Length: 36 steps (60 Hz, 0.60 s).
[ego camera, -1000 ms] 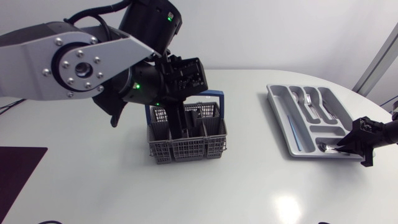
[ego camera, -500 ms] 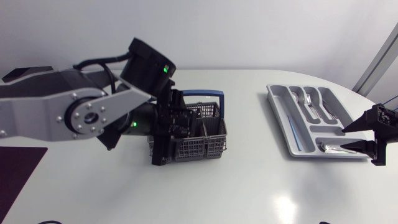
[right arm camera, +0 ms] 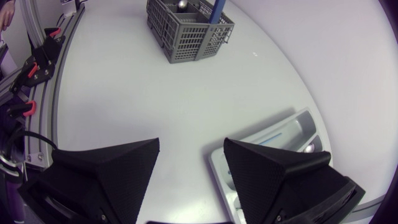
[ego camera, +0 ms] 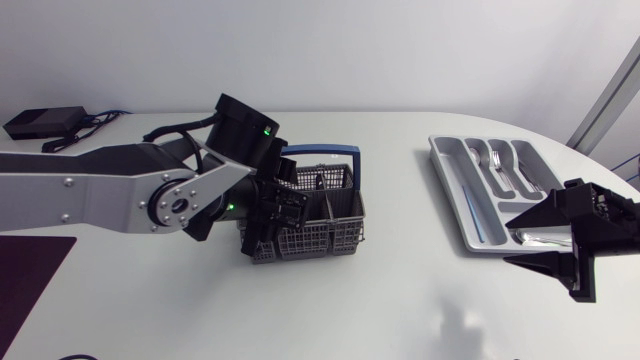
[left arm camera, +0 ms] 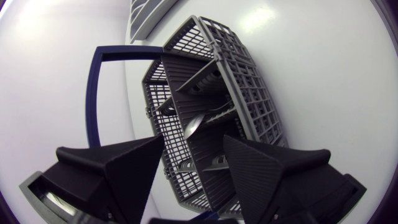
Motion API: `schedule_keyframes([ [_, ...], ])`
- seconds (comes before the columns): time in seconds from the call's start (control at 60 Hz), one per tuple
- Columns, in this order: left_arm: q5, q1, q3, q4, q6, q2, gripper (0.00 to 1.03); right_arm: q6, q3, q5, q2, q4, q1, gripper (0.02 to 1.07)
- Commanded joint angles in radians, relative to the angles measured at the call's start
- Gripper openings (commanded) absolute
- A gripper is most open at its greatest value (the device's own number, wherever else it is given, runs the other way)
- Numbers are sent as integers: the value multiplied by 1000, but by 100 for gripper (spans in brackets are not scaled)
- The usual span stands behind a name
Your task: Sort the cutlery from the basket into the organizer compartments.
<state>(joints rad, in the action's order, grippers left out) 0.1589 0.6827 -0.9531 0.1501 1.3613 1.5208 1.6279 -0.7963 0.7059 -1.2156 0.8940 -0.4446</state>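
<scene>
The grey cutlery basket point(ego camera: 312, 240) with a blue handle point(ego camera: 330, 151) stands at mid-table. My left gripper point(ego camera: 268, 215) hangs open over its left end. In the left wrist view the fingers straddle the basket point(left arm camera: 255, 99), and a spoon point(left arm camera: 200, 121) and other cutlery lie in the compartments below. The grey organizer point(ego camera: 440, 160) at the right holds forks point(ego camera: 495, 163), knives and a spoon point(ego camera: 532, 238). My right gripper point(ego camera: 508, 242) stands open at the organizer's near end, empty. The right wrist view shows the organizer's corner point(right arm camera: 273, 140) by one finger and the basket point(right arm camera: 186, 34) far ahead.
A dark mat point(ego camera: 25, 275) lies at the table's left front edge. A small black box point(ego camera: 42, 123) with cables sits at the back left. Bare white tabletop point(ego camera: 410, 260) spreads between basket and organizer.
My right gripper opened, left a spoon in the organizer's near compartment and drew back towards the table edge. My left arm dropped lower, bringing its gripper down onto the basket's left end.
</scene>
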Motion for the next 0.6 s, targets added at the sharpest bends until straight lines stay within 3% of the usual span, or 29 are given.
schedule_keyframes([
  [0.0,1,-12,-29,-29,64,29,60,-56,57,12,53,16,41,80],
  [0.583,-39,-52,-35,-156,174,122,42,-309,203,50,222,-89,271,80],
])
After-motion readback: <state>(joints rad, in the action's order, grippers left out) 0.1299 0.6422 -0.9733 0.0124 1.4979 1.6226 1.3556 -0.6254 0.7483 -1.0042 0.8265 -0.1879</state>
